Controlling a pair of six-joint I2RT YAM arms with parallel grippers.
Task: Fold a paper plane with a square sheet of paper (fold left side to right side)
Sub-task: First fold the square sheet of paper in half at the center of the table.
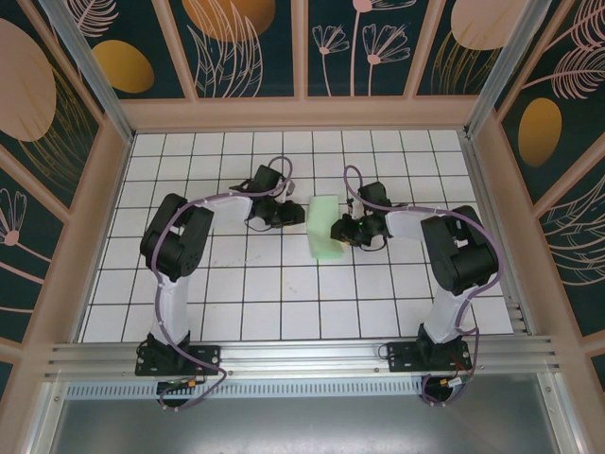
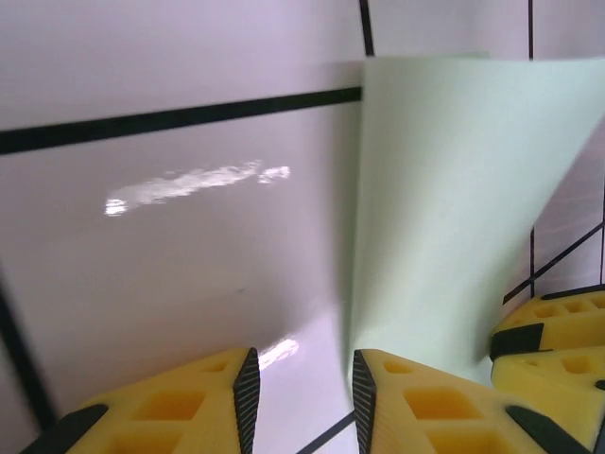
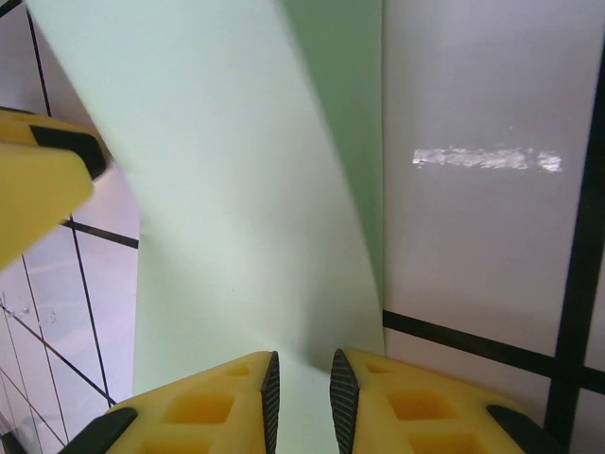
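Observation:
The square sheet of paper [image 1: 324,225] is pale green and lies mid-table between both grippers. One side is lifted and curls over the rest. My left gripper [image 1: 295,215] stands at the paper's left edge. In the left wrist view its jaws [image 2: 302,364] are open over bare table, and the paper [image 2: 454,189] rises beside the right finger. My right gripper [image 1: 337,230] is at the paper's right side. Its jaws [image 3: 302,364] stand narrowly open, low over the curled paper [image 3: 217,189], with a gap between the pads. The paper plane is out of view.
The white grid table [image 1: 236,284] is ringed by wooden walls [image 1: 109,189]. The right gripper's yellow fingers [image 2: 553,331] show at the lower right of the left wrist view. A left finger [image 3: 38,180] shows at the left of the right wrist view.

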